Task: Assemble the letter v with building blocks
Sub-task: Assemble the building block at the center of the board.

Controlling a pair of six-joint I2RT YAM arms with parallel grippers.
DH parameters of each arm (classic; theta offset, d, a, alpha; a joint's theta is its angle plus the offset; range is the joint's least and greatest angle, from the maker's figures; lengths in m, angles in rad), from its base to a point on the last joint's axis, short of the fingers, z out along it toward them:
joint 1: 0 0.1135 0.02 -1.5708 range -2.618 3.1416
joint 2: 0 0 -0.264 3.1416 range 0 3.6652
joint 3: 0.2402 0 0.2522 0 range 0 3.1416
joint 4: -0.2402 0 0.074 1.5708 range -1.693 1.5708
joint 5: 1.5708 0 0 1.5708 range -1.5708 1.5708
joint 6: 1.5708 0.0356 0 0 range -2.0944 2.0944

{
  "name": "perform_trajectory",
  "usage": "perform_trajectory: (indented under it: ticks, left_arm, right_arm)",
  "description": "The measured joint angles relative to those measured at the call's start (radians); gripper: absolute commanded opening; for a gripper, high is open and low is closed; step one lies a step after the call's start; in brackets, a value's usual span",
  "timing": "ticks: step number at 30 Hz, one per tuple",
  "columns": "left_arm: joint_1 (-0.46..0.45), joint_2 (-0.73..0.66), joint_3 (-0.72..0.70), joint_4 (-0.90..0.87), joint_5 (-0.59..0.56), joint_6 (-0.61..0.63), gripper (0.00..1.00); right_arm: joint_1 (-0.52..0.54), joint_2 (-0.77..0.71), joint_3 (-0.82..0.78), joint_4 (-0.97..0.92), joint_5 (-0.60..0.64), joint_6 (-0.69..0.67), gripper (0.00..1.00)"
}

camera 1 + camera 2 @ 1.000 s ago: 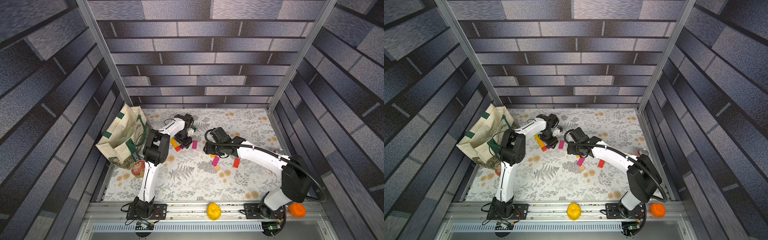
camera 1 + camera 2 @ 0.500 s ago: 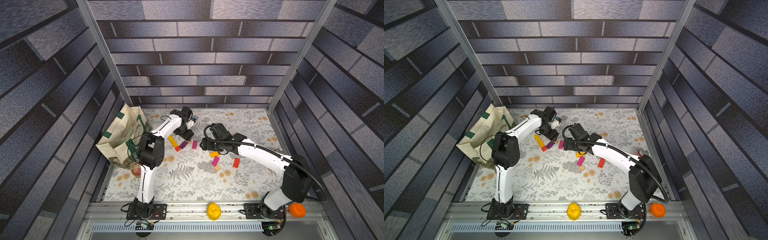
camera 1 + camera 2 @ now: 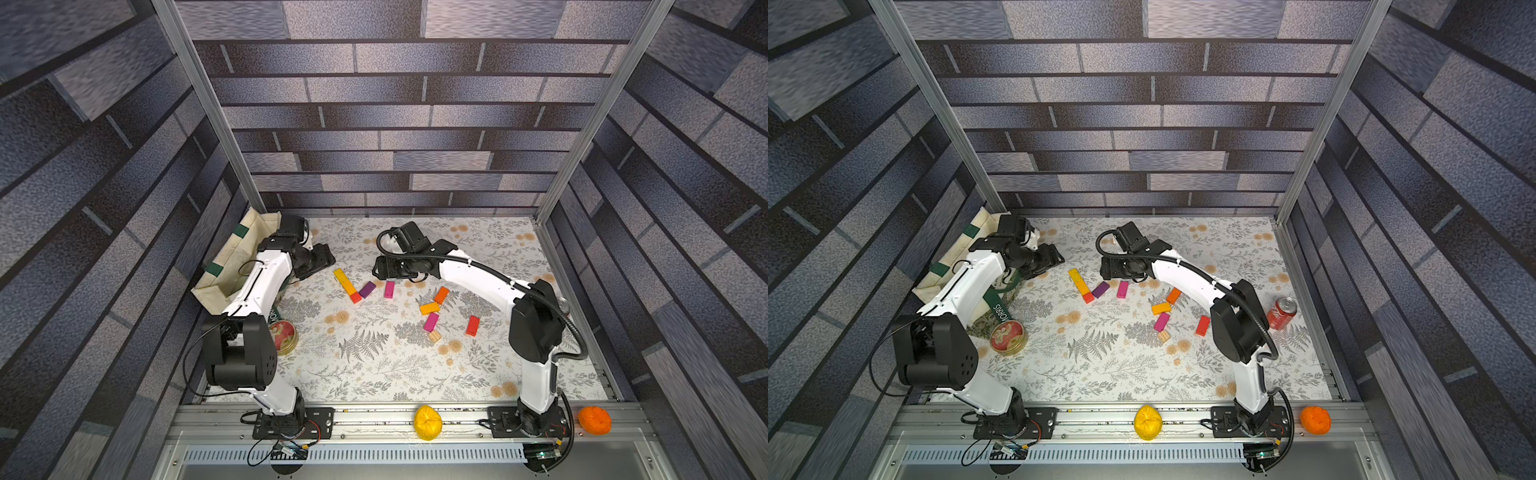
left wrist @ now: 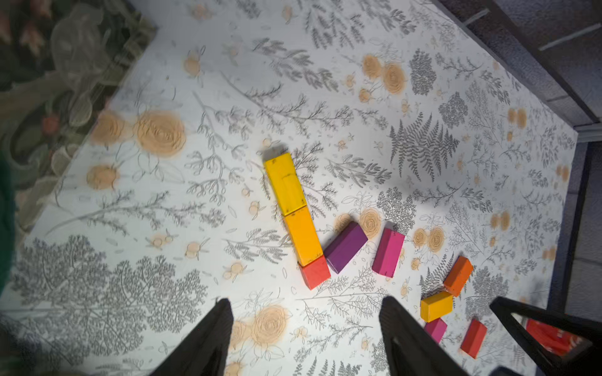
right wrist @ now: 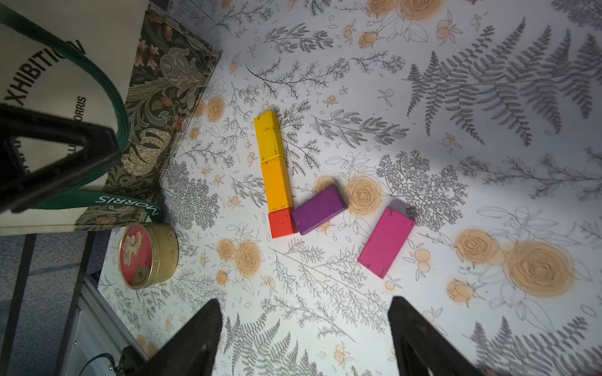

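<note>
Above building blocks [image 4: 303, 234], left claw [image 4: 304, 301] partly open, empty; right claw [image 5: 304, 301] wide open, empty, touching nothing

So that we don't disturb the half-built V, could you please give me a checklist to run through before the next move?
1. The left end effector is open and empty: ok.
2. The right end effector is open and empty: ok.
3. The yellow block, amber block and red block touch in one straight row: ok.
4. The purple block touches the red block at the V's point: ok.
5. The magenta block continues the purple block's line: not ok, a gap separates them.
</note>
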Motion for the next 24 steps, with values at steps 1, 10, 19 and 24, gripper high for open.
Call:
perform_trajectory:
  ticks: [1, 10, 19, 24]
  left_arm:
    - [0.01, -0.018, -0.041, 0.005, 0.021, -0.034, 0.74]
    - [0.006, -0.052, -0.174, 0.021, 0.095, -0.143, 0.74]
    - [-0.008, -0.064, -0.229, 0.031, 0.1, -0.172, 0.73]
    - [-0.027, -0.061, -0.229, 0.031, 0.099, -0.172, 0.73]
  right_arm:
    - [0.0, 0.049, 0.045, -0.008, -0.014, -0.008, 0.82]
    - [0.0, 0.315, 0.299, -0.126, -0.093, -0.043, 0.81]
    - [0.0, 0.429, 0.419, -0.175, -0.117, -0.047, 0.81]
    - [0.0, 0.46, 0.439, -0.178, -0.119, -0.046, 0.81]
